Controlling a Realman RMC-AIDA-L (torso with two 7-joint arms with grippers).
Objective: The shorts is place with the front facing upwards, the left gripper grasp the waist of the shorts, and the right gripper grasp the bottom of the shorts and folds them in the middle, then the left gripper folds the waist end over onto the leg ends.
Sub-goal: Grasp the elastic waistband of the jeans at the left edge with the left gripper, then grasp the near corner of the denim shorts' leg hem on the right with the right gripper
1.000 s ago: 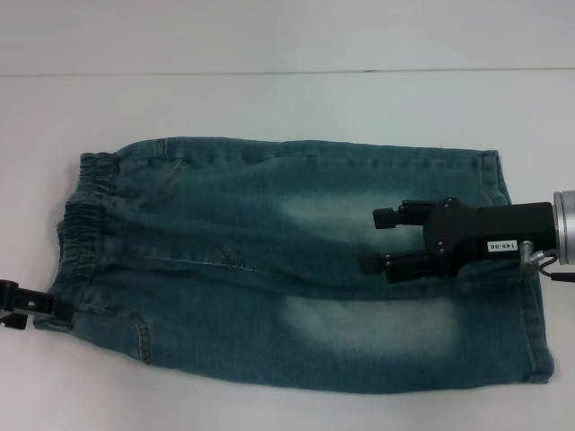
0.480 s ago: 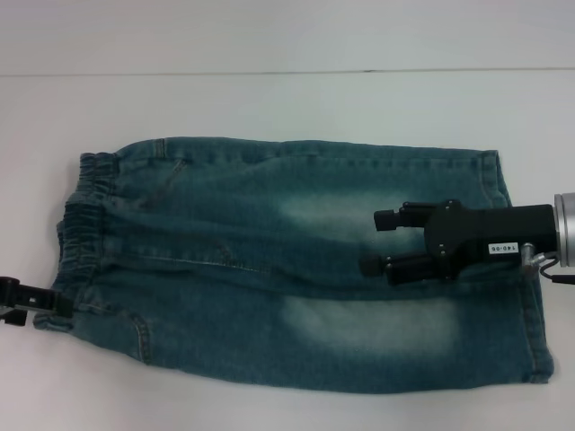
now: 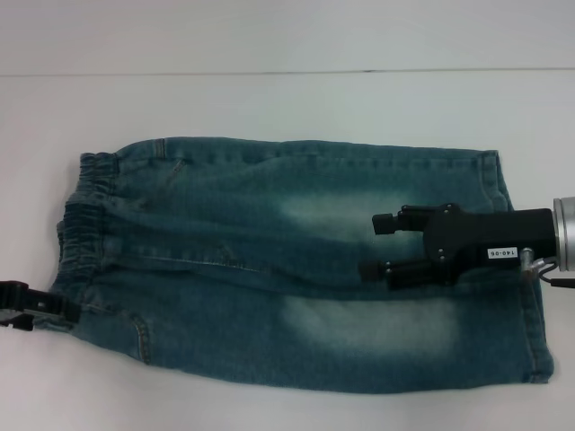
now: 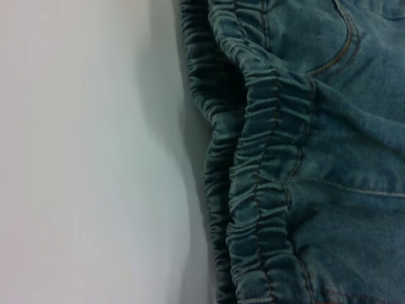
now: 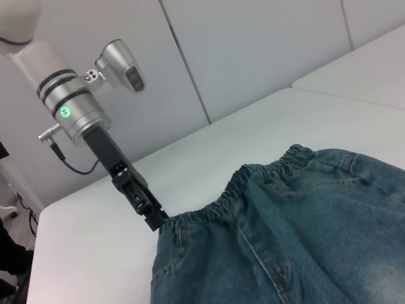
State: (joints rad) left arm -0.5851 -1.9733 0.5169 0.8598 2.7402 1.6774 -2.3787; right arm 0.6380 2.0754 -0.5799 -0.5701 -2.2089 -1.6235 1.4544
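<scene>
The shorts point(image 3: 296, 265) lay flat on the white table point(image 3: 269, 99), not yet folded, the two legs side by side, with the waist point(image 3: 85, 215) toward the robot's left and the leg ends point(image 3: 521, 269) toward its right. Over the last second the cloth itself had not shifted. The small change was in the arms: the right gripper point(image 3: 377, 244) had stayed still over the leg area, and the left gripper point(image 3: 54, 308) had edged a little along the near corner of the waistband.

That suggested neither the middle fold nor the second fold, waist over onto the leg ends, had yet begun.

The right gripper reached in from the right, lying roughly level just above the denim, its two fingers spread apart and holding nothing. The left gripper, mostly out of the head view, came in low at the near left corner. In the right wrist view its tip point(image 5: 154, 221) met the waistband edge, pointing steeply down. Whether it had pinched the fabric could not be told. The left wrist view showed only the ruffled elastic band point(image 4: 259, 190) close up.
</scene>
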